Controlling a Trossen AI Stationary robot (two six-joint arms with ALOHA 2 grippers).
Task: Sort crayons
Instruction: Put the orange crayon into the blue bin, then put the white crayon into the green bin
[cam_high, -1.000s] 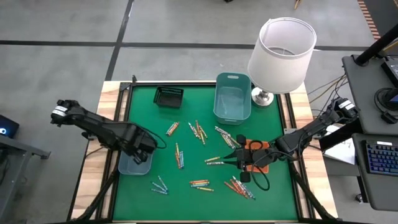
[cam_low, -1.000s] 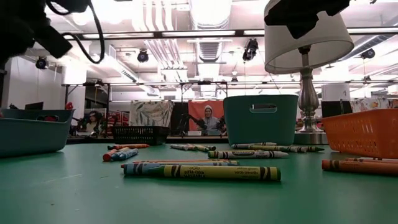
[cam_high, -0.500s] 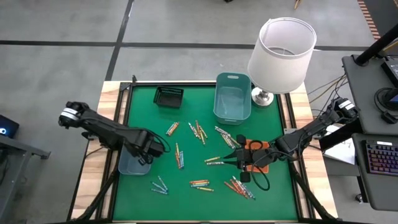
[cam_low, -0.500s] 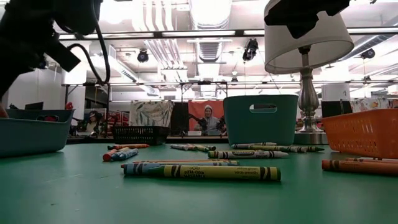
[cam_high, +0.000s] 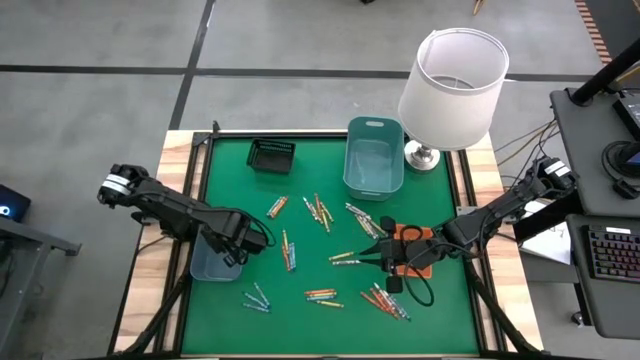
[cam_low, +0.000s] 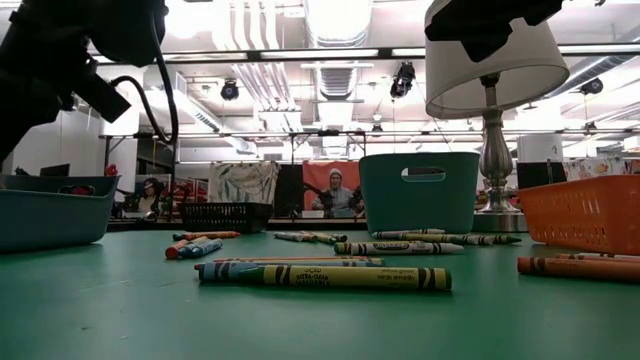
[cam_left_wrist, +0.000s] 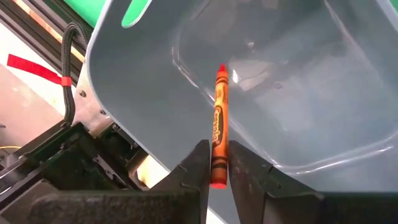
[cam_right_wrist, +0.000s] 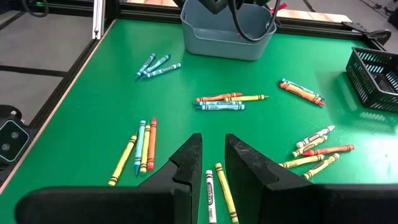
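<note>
Lowered slightly over the grey bin (cam_high: 213, 262), left hand (cam_left_wrist: 216, 171) loosely pinches an orange crayon (cam_left_wrist: 218, 118); right hand (cam_right_wrist: 213, 163) is slightly spread.

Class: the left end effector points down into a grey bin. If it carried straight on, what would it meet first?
Probably the grey bin's floor. The left end effector holds an orange crayon, whose tip would likely touch first; depth is unclear.

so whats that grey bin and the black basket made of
Grey bin: likely smooth moulded plastic, glossy, with highlights on its floor. Black basket: an open grid of thin bars, probably plastic, though coated wire can't be ruled out.
</note>
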